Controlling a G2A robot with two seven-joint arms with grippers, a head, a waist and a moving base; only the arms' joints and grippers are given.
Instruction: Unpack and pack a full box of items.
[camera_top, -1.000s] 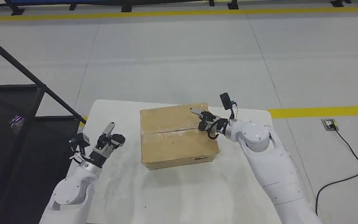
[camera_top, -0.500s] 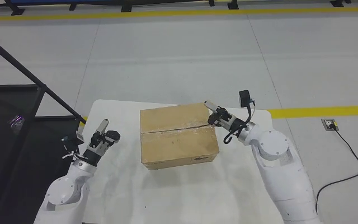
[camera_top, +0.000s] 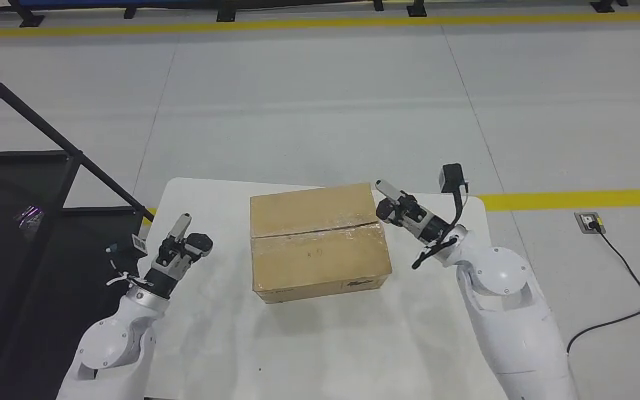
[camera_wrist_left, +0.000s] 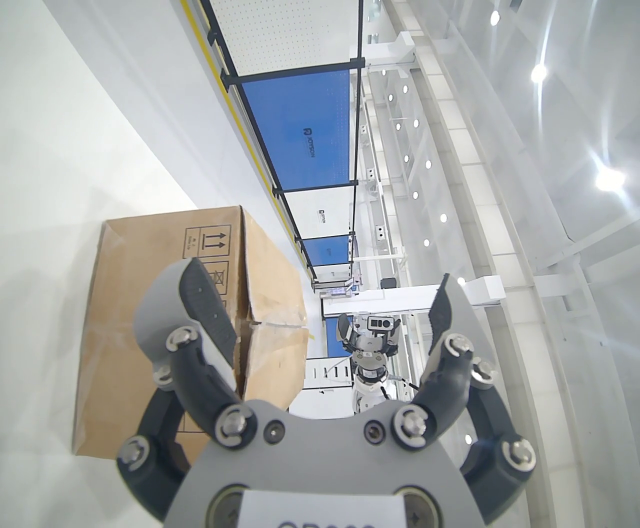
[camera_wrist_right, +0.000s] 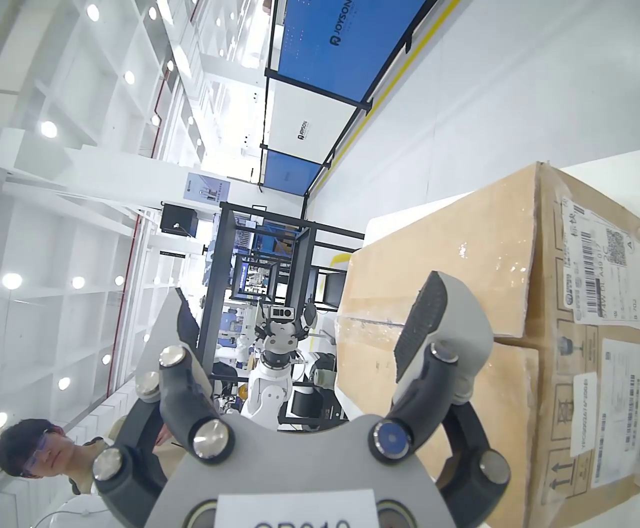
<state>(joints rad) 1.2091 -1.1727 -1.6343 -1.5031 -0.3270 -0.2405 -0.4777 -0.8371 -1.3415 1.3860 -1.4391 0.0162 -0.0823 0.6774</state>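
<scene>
Brown cardboard, flaps shut: the box (camera_top: 318, 240) sits near the middle of the white table (camera_top: 330, 340), closer to the far edge. Its two top flaps meet along a seam that runs the length of the lid, with clear tape (camera_wrist_right: 380, 320) wrinkled across it. Printed labels (camera_wrist_right: 600, 260) cover the end that faces the right arm, and handling marks show on the opposite end in the left wrist view, where the box (camera_wrist_left: 130, 250) stands upright on the table.

The left gripper (camera_top: 185, 235) hangs over the table's left side, apart from the box, its fingers spread wide and holding nothing (camera_wrist_left: 322, 285). The right gripper (camera_top: 392, 200) is just beside the box's far right corner — its fingers are also parted and empty (camera_wrist_right: 307, 300), with one pad (camera_wrist_right: 425, 320) showing in front of the cardboard (camera_wrist_right: 450, 240).
</scene>
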